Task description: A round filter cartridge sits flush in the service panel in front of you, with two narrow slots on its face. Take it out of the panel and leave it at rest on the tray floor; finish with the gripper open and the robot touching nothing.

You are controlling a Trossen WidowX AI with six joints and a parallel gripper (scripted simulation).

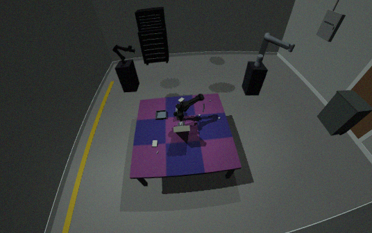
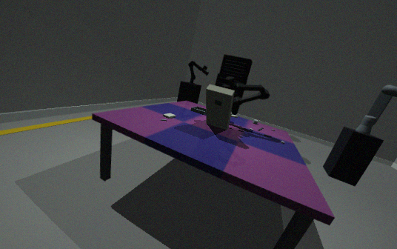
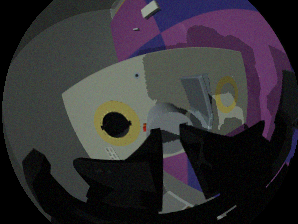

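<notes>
The service panel (image 1: 181, 129) (image 2: 219, 105) (image 3: 87, 106) is a pale upright box in the middle of the table. In the wrist view its yellow-ringed socket (image 3: 99, 123) shows a dark, empty hole. My gripper (image 3: 168, 129) (image 1: 180, 121) sits just in front of the panel face. It is shut on the round grey filter cartridge (image 3: 164, 117), held a little out from the socket. The tray (image 1: 161, 111) (image 2: 198, 110) lies flat on the table, off to the side of the panel. In the exterior view the panel hides the gripper.
A small white box (image 1: 155, 143) (image 2: 169, 115) and several small loose pieces (image 1: 203, 107) (image 2: 255, 121) lie on the purple and blue table (image 1: 215, 156) (image 2: 259, 167). Two other arms on pedestals (image 1: 127, 74) (image 1: 254, 78) and a dark rack (image 1: 152, 36) stand on the floor beyond.
</notes>
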